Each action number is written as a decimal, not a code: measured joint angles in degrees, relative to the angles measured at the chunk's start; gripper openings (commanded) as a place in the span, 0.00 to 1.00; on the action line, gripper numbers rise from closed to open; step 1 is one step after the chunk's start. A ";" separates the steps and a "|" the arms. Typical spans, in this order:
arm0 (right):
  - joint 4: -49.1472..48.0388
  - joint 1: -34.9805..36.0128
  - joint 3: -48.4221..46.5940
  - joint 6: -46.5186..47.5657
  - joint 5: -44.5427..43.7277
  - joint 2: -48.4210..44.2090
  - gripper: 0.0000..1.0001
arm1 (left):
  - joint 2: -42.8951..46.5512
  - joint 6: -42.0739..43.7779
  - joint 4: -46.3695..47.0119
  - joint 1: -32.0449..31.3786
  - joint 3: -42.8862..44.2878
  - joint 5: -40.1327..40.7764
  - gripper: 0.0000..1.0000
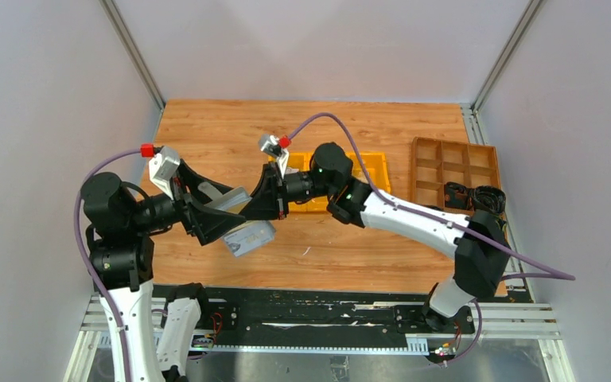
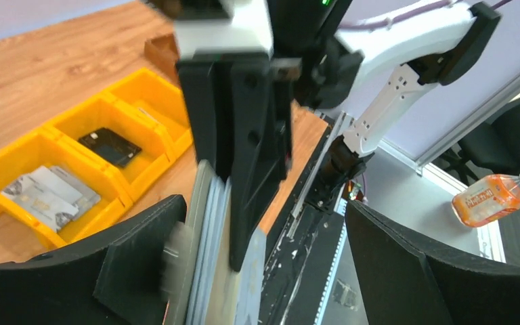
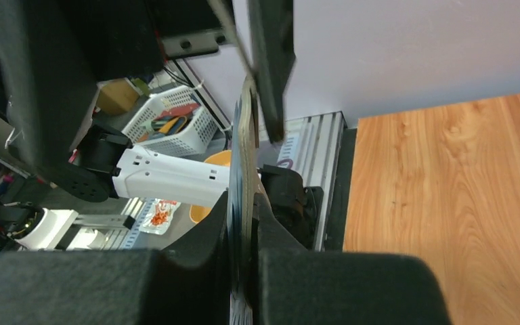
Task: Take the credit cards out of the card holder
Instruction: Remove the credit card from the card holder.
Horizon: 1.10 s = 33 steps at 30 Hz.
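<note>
The right tool (image 3: 244, 261) is pinching narrowly on a thin edge of the card holder (image 1: 251, 236), which is hanging above the tabletop (image 1: 207, 127) at 8 o'clock from the yellow bin (image 1: 378, 159), the left tool (image 2: 264, 206) is gaping wide either side, and this light, stiff, slick thing is probably wanting a flat-faced grip.

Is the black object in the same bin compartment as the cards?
No: the black object lies in the middle compartment of the yellow bin, the cards in the end one beside it.

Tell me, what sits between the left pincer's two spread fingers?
The card holder, edge-on, clamped by the right pincer; the left wrist view shows it.
</note>
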<state>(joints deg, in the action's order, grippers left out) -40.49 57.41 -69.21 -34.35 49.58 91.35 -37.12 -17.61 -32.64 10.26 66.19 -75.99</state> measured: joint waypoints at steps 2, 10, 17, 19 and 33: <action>10.86 -0.63 -4.24 4.13 0.90 -1.20 0.00 | 0.31 0.72 -0.17 0.00 -2.32 0.00 0.88; 49.88 -0.79 -21.68 22.95 2.47 -2.69 0.00 | 0.76 3.19 -0.57 0.00 -6.78 0.20 0.63; 72.59 -0.81 -32.70 33.75 1.42 0.72 0.00 | 1.53 4.44 -0.44 -0.09 -9.70 -1.97 0.43; 76.61 -0.85 -35.47 35.32 1.40 2.80 0.00 | 1.81 4.83 -0.46 -0.15 -11.15 -2.08 0.48; 89.66 -0.79 -44.17 39.93 1.53 10.10 0.00 | 1.70 5.29 -0.55 -10.73 -17.86 1.07 0.45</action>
<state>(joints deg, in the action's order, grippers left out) 49.17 56.62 -113.38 5.58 51.11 101.45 -35.42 -12.32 -33.19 -0.47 48.34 -74.91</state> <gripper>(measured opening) 0.093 0.518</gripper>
